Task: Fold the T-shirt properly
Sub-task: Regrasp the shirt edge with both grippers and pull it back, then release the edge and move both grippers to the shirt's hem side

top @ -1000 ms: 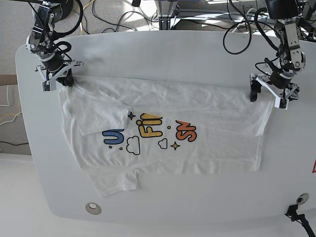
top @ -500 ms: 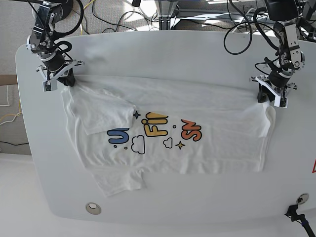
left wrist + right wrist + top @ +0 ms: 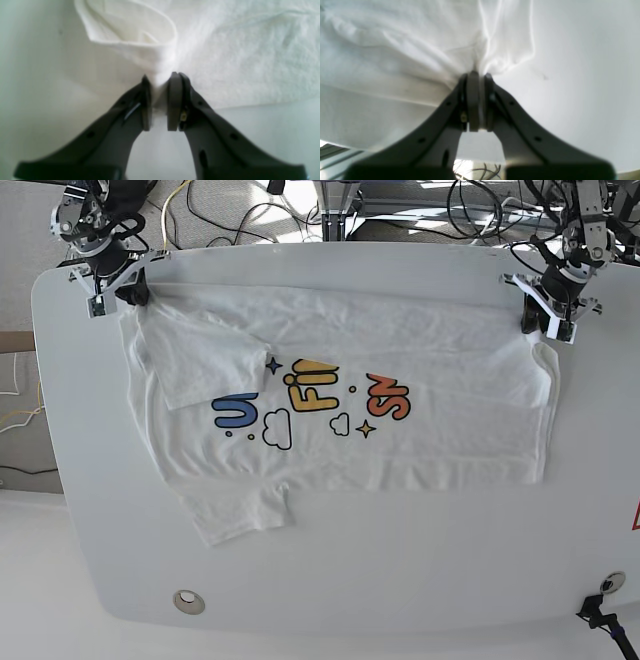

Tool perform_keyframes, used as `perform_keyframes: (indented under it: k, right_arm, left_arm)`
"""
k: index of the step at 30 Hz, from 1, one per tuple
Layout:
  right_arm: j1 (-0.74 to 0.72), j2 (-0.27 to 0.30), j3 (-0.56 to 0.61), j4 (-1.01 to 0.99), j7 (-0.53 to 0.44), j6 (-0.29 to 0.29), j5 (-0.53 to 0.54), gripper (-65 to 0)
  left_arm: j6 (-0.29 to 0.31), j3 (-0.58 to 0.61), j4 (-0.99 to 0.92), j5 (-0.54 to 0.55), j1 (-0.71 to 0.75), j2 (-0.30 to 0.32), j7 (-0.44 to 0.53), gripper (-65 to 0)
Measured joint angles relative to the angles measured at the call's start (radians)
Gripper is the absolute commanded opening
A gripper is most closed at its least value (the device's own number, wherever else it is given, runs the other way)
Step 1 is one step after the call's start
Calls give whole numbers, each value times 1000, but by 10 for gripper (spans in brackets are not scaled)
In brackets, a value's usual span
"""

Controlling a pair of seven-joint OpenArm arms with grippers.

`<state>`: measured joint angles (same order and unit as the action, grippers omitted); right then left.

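Pinching T-shirt (image 3: 340, 405) far corners, left gripper (image 3: 158, 100) and right gripper (image 3: 477, 102) both clamped on cloth.

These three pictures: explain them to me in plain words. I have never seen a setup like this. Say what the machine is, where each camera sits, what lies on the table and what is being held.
The machine is a robot with two arms, each ending in jaws that pinch.

The base view looks down from above on a white table. A white T-shirt with a colourful print lies spread across it. The arm on that view's right is the robot's left one, and the arm on its left is the right one.

The other two pictures come from cameras on the wrists, each looking along its own jaws.

The left gripper is shut on a bunched bit of the shirt's edge. The right gripper is shut on cloth too. From above, they hold the shirt's two far corners.

A sleeve is folded over the front beside the print.
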<state>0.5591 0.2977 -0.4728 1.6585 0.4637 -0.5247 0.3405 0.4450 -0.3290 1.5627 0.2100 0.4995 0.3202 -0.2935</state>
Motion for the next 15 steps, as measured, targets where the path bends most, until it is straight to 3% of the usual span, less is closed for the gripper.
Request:
perform_keyframes:
  k: [6, 10, 13, 15]
  right_arm:
    - [101, 0, -31, 60, 11, -3, -1, -650]
    - [126, 1, -47, 78, 18, 0, -4, -650]
    - [124, 2, -45, 82, 18, -3, -4, -650]
    - [122, 4, -45, 82, 18, -4, -4, -650]
  left_arm:
    - [-2, -6, 124, 0, 186, -3, -2, -571]
    - [5, -69, 142, 1, 224, -43, -5, -571]
    - [7, -90, 148, 1, 254, -33, -3, -570]
    - [7, -90, 159, -2, 254, -32, -18, -496]
